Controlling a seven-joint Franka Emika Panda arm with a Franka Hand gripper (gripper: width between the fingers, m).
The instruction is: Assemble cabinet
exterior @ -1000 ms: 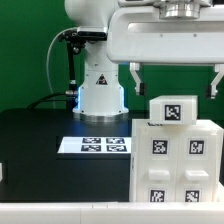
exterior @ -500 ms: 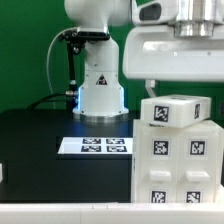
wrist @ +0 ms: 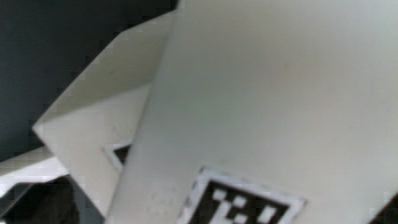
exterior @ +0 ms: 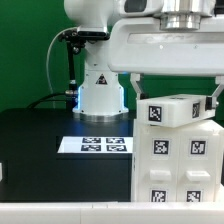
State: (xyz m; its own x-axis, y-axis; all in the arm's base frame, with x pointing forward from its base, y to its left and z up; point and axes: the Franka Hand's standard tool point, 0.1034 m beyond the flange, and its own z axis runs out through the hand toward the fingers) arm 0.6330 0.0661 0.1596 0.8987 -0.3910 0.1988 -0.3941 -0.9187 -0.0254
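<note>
The white cabinet (exterior: 176, 160) stands at the exterior view's right on the black table, with tags on its front. On top of it lies a white tagged block (exterior: 178, 109), turned askew to the body below. My gripper (exterior: 176, 92) hangs right over that block, open wide. One finger (exterior: 137, 82) stands at the block's left end, the other at its right end. I cannot tell whether they touch it. The wrist view is filled by slanted white cabinet faces (wrist: 231, 100) and one tag (wrist: 240, 205). The finger tips show at the bottom corners there.
The marker board (exterior: 93, 146) lies flat on the black table (exterior: 35, 140), left of the cabinet. The arm's white base (exterior: 100, 92) stands behind it, with a black cable (exterior: 58, 60) at its side. A white ledge (exterior: 60, 212) runs along the front.
The top block has turned on the cabinet and now shows a wider, more slanted face. The hand sank a little above it and shifted slightly sideways. The jaws stayed wide.
</note>
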